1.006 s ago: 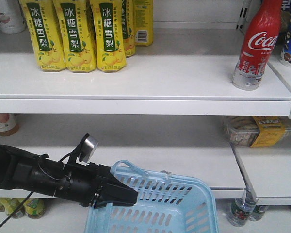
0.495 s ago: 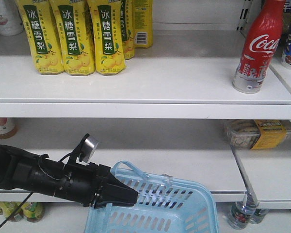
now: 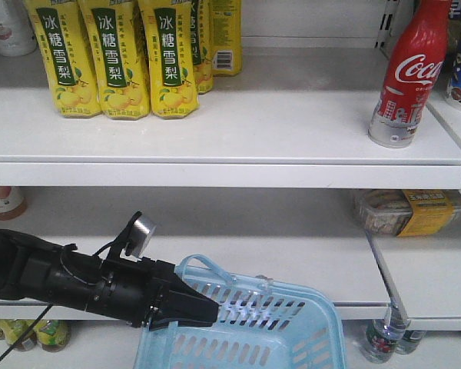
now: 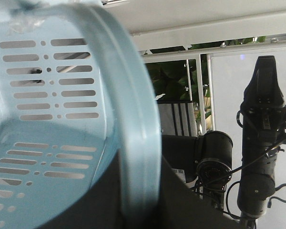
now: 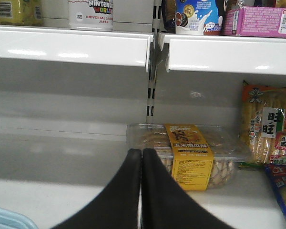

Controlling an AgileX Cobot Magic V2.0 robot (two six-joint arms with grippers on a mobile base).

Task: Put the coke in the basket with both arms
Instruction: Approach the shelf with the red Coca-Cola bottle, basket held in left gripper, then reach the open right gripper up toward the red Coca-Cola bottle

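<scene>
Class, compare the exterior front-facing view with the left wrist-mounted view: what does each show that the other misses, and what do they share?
Only the front view: the coke upright on the upper shelf, the yellow drink bottles, and the left gripper clamped on the rim of the basket. Only the left wrist view: the right arm, apart from the basket. Both: the light blue basket with its slotted walls.

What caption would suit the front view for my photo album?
Left end effector grips the blue basket below the shelf where the coke stands upright.
</scene>
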